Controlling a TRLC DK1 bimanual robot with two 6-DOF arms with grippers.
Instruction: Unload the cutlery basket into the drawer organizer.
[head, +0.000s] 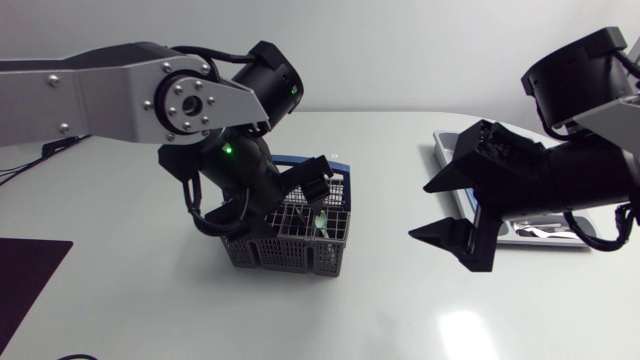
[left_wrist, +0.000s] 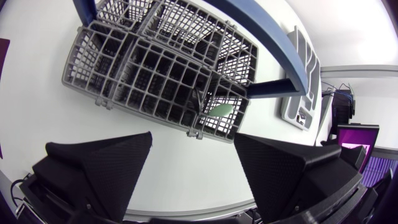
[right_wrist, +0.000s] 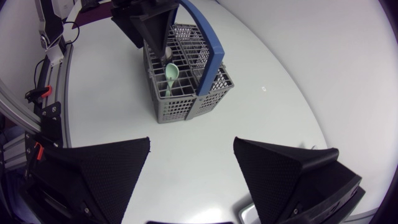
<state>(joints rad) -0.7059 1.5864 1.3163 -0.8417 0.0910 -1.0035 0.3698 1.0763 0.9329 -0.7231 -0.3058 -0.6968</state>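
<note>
The grey cutlery basket (head: 290, 248) with a blue handle (head: 335, 166) stands mid-table. A pale green spoon (head: 320, 218) stands in one of its compartments, bowl up. My left gripper (head: 314, 198) hangs open just above the basket, close to the spoon. In the left wrist view the basket (left_wrist: 149, 68) and spoon (left_wrist: 221, 110) lie ahead of the open left gripper (left_wrist: 193, 168). My right gripper (head: 448, 208) is open and empty, between the basket and the drawer organizer (head: 530, 232). Its wrist view shows the basket (right_wrist: 186, 93), spoon (right_wrist: 171, 73) and left gripper (right_wrist: 152, 25) ahead of the right gripper (right_wrist: 193, 174).
The grey organizer (left_wrist: 301, 93) lies at the table's right side, partly hidden by my right arm in the head view, with some cutlery in it. A dark mat (head: 25, 275) lies at the left front edge.
</note>
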